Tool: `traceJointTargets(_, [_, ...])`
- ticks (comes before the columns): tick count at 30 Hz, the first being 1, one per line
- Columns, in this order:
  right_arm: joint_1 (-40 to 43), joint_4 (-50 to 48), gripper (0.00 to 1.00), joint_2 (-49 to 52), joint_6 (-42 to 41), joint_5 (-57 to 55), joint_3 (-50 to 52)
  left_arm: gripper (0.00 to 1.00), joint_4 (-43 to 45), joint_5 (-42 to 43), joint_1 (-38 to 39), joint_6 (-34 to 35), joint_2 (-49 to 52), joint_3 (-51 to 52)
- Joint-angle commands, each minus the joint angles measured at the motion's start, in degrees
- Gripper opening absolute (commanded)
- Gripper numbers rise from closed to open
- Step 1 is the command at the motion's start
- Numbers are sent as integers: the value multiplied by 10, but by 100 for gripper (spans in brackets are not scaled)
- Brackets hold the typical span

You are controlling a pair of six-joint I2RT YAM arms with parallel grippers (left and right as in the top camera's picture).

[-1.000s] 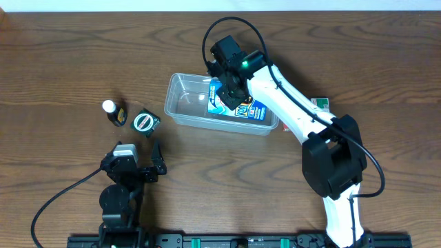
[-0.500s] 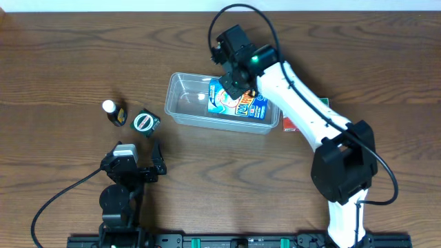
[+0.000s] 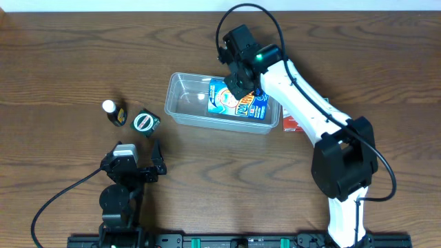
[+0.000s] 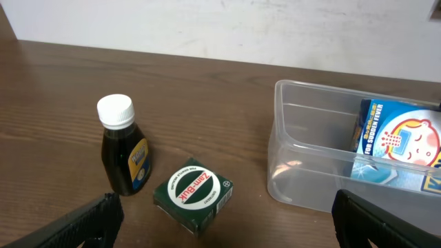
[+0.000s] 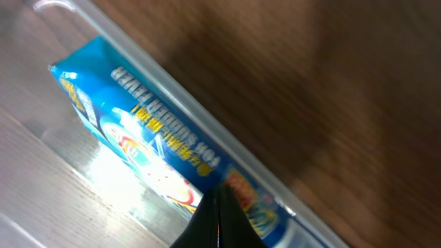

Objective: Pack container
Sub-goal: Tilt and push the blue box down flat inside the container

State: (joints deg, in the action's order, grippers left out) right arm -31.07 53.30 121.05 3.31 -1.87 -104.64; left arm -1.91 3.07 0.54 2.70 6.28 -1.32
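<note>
Just beneath right pincer (image 3: pixel 236 84) (tips together): container (image 3: pixel 173 100).

The right gripper (image 3: pixel 234 85) now sits farther back and slightly further right than a second ago. Its tips are off the middle of the blue box (image 3: pixel 238 105) and near the far wall of the container (image 3: pixel 180 103). More of the box's printed face shows. The right arm's elbow swings right, uncovering what seems to be a red-and-white box (image 3: pixel 292 125) just right of the container.
</note>
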Motion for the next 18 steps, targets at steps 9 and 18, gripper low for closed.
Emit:
traceJointTargets(9, [-18, -1, 1, 15, -10, 2, 38, 98, -17, 8, -2, -10, -1, 11])
traceJointTargets(18, [-37, -28, 1, -36, 17, 9, 11, 98, -17, 8, -2, -10, -1, 11])
